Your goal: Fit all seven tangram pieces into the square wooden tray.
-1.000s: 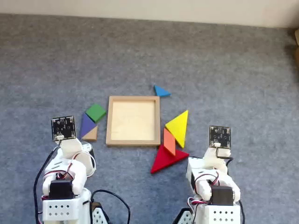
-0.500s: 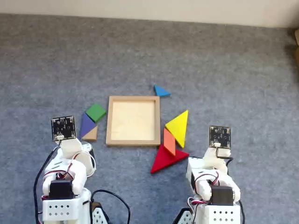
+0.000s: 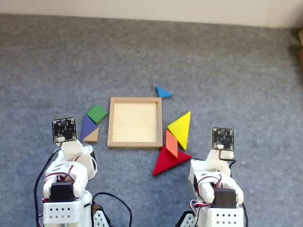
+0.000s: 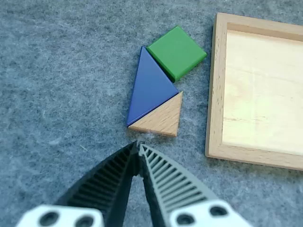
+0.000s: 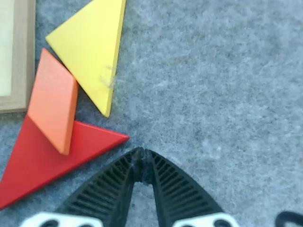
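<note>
The square wooden tray (image 3: 111, 120) lies empty mid-table. Left of it sit a green square (image 3: 97, 114), a dark blue triangle (image 3: 87, 126) and a plain wooden triangle (image 3: 92, 136), touching one another. Right of it lie a yellow triangle (image 3: 181, 128), an orange parallelogram (image 3: 171, 143) overlapping a red triangle (image 3: 168, 161), and behind the tray a small blue triangle (image 3: 163, 92). My left gripper (image 4: 139, 146) is shut just short of the wooden triangle (image 4: 161, 120). My right gripper (image 5: 140, 153) is shut beside the red triangle's tip (image 5: 109, 138), holding nothing.
Grey felt covers the table all round. Both arm bases (image 3: 61, 189) (image 3: 215, 191) stand at the near edge. A pale wall strip runs along the far side.
</note>
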Controlling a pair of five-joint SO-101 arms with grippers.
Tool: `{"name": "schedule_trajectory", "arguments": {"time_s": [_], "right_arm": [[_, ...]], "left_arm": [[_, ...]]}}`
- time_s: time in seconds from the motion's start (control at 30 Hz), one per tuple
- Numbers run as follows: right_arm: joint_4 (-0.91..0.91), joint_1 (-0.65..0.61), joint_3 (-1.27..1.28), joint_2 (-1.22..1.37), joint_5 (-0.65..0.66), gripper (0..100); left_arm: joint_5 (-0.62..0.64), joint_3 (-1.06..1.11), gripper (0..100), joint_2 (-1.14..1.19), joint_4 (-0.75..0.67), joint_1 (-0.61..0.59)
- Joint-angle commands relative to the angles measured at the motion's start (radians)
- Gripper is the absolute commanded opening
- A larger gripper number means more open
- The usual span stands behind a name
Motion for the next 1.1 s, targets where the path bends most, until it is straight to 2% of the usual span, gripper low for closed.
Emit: {"name": "schedule_trajectory", "arguments": {"time_s": [0.0,0.73,0.93,1.07], "right_arm": [[0.005,0.008,0.153,-0.015,-0.009,1.2],[0.004,0.007,0.148,-0.015,-0.008,1.6],[-0.018,0.042,-0.077,-0.008,-0.014,1.2],[0.042,0.045,-0.263,-0.001,-0.014,0.3]], "left_arm": [[-0.006,0.021,0,-0.002,0.003,-0.015],[-0.006,0.021,0,-0.002,0.003,-0.015],[-0.006,0.021,0,-0.002,0.003,-0.015],[-0.006,0.021,0,-0.002,0.003,-0.015]]}}
